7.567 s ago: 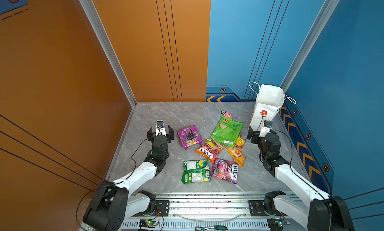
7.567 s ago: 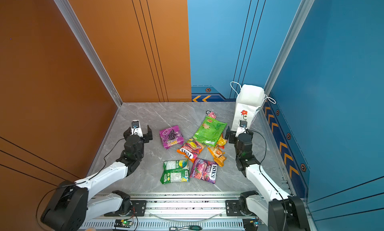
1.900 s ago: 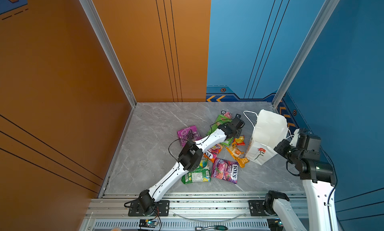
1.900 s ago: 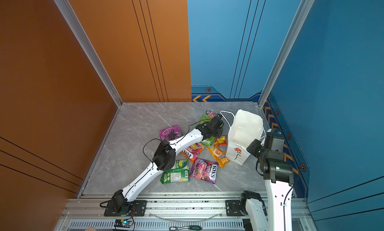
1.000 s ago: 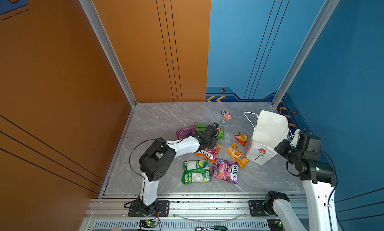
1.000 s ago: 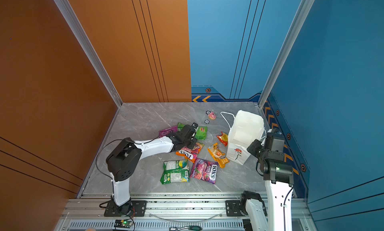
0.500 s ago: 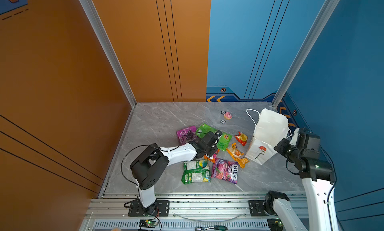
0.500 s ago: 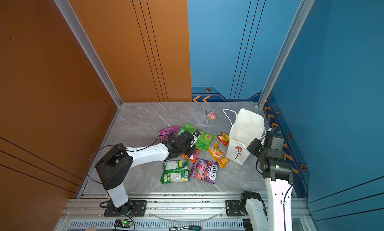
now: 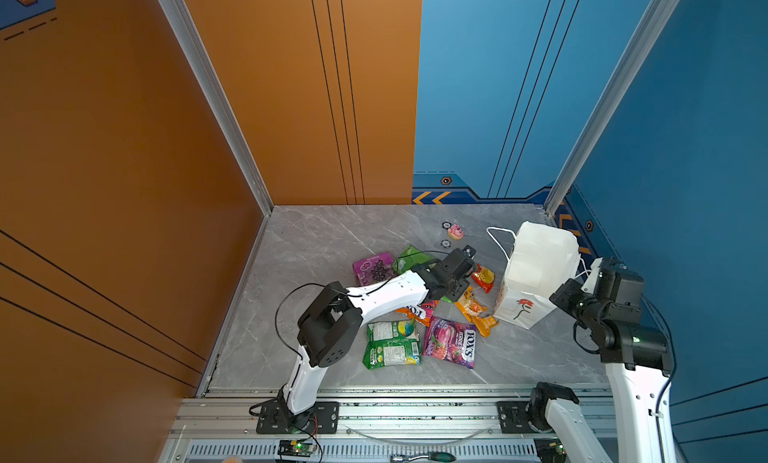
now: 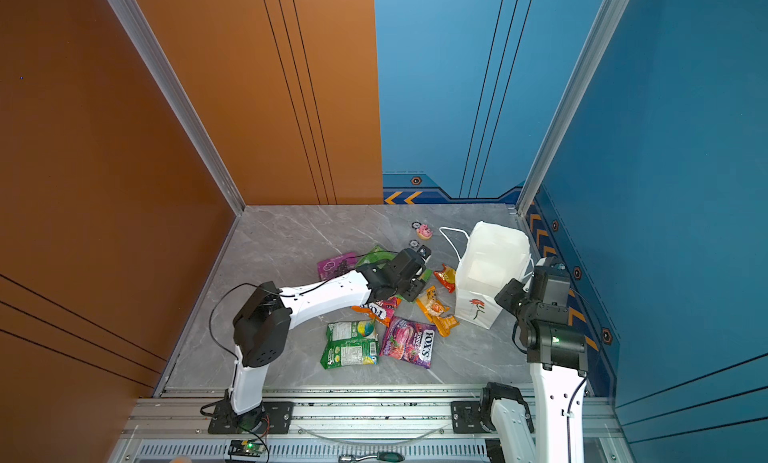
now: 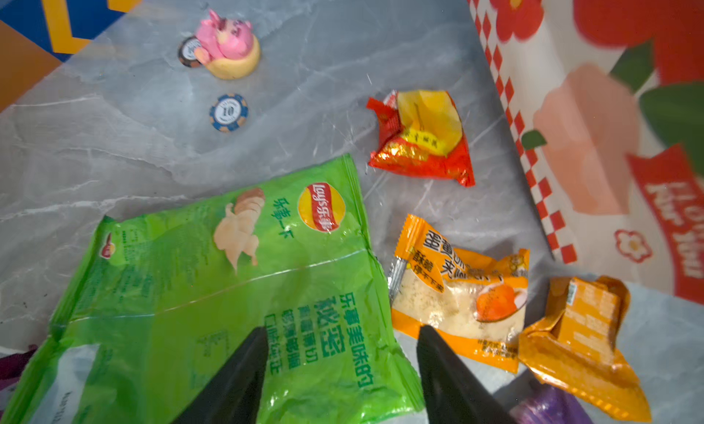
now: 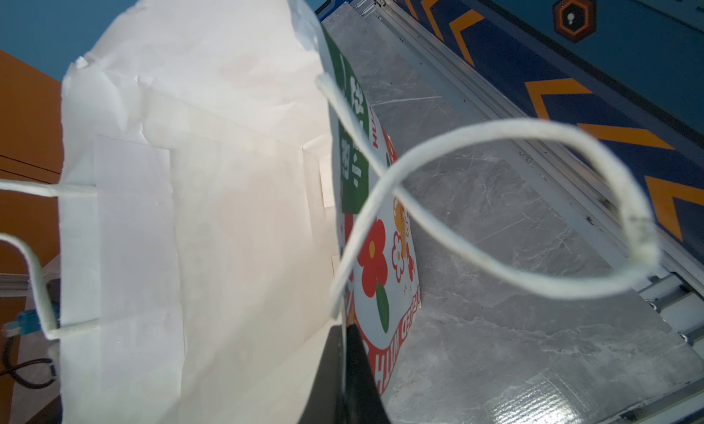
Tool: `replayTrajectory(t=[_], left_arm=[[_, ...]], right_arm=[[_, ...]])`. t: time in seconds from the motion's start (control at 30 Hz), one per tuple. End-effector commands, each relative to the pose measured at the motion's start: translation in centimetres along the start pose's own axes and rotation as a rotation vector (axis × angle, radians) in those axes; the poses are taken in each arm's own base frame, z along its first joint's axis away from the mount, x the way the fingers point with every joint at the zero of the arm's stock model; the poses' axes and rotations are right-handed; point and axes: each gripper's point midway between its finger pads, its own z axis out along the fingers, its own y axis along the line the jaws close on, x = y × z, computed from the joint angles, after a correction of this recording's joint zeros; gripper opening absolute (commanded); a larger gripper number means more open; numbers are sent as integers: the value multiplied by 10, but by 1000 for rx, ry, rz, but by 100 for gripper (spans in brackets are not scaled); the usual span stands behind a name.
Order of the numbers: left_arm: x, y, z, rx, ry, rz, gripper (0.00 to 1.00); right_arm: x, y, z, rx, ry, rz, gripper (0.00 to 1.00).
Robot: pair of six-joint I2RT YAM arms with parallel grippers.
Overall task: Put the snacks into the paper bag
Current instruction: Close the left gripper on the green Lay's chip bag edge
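Note:
The white paper bag [image 9: 536, 265] stands tilted at the right with its mouth open, and my right gripper [image 12: 344, 329] is shut on its rim [image 9: 578, 275]. My left gripper [image 11: 343, 329] hangs open just over a corner of the green Lay's packet [image 11: 228, 281], which lies flat on the floor under the arm [image 9: 409, 257]. Around it lie other snacks: a red and yellow packet [image 11: 423, 140], two orange ones [image 11: 457, 289] [image 11: 583, 334], a purple one [image 9: 372, 269], two FOX'S packets [image 9: 451, 342] [image 9: 415, 311] and a green one [image 9: 390, 342].
A pink toy figure [image 11: 228, 45] and a poker chip [image 11: 228, 112] lie on the marble floor behind the snacks. The blue wall [image 9: 665, 190] stands close behind the bag. An aluminium rail [image 9: 415, 415] runs along the front edge.
My left gripper's jaws are less wide open than before, and the hand has moved far toward the bag and lower. The right gripper has shut on the bag's rim and risen, and the bag has moved nearer the front.

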Motion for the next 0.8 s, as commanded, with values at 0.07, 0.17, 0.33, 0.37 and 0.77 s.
replayTrajectory(t=[0.07,0.17,0.33,0.37,0.77], left_arm=[[29,-5,5,-104,169,7,73],[35,-7,12,-148,217,39,76],[37,-1,24,-241,277,108,71],[37,0,26,-257,291,129,71],[58,-1,41,-282,415,283,63]], right_arm=[[-8,-4,-8,20,-48,13,0],[-7,-6,-8,25,-52,15,0],[-6,-6,-9,23,-53,17,0],[-6,-6,-9,21,-53,17,0],[-5,-6,-8,20,-50,20,0]])
